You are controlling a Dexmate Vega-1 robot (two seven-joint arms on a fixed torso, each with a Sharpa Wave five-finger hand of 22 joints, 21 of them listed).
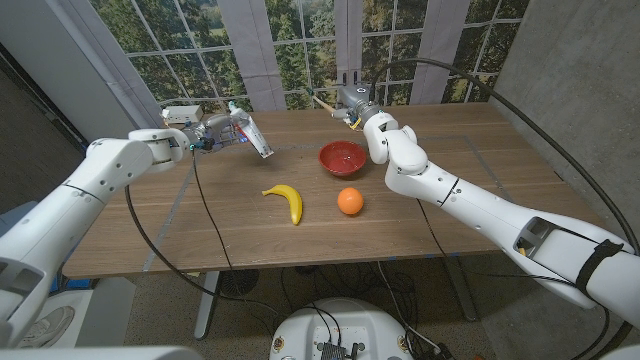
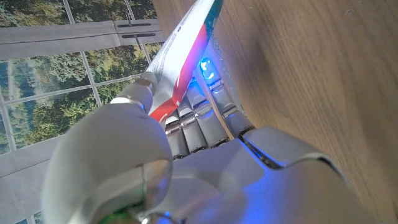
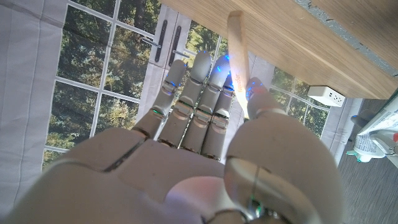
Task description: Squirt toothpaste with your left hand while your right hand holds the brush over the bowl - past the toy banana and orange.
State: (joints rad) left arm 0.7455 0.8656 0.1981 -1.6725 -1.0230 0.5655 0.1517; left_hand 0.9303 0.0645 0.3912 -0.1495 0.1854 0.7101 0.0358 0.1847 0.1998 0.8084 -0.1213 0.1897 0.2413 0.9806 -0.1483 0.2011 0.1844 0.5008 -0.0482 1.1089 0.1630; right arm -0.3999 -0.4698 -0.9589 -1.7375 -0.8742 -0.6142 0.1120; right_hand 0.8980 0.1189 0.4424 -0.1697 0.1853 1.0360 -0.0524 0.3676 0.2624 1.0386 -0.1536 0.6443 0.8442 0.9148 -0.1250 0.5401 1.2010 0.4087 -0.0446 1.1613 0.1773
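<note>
- The white toothpaste tube with red and teal stripes [image 1: 250,133] carries printing along its length, too small and blurred to read in either the head view or the left wrist view [image 2: 184,59].
- The left hand [image 1: 205,132], matte grey with blue lights at the fingers, is clamped around the tube's upper part and holds it slanted above the far left of the desk; in the left wrist view the thumb [image 2: 138,94] presses the tube against the fingers [image 2: 198,127].
- The pale wooden-handled toothbrush [image 1: 328,103] is a slim, smooth stick, pinched in the right hand [image 1: 358,105] beyond the bowl, near the desk's far edge; the right wrist view shows the handle [image 3: 237,50] caught between thumb and fingers.
- The shiny red round bowl [image 1: 342,157] sits on the desk just in front of the right hand.
- The yellow curved toy banana [image 1: 287,199] and the round toy orange [image 1: 349,201] lie side by side, apart, nearer the robot than the bowl.
- The brown wood-grain desk [image 1: 200,230] has a matte plank surface.
</note>
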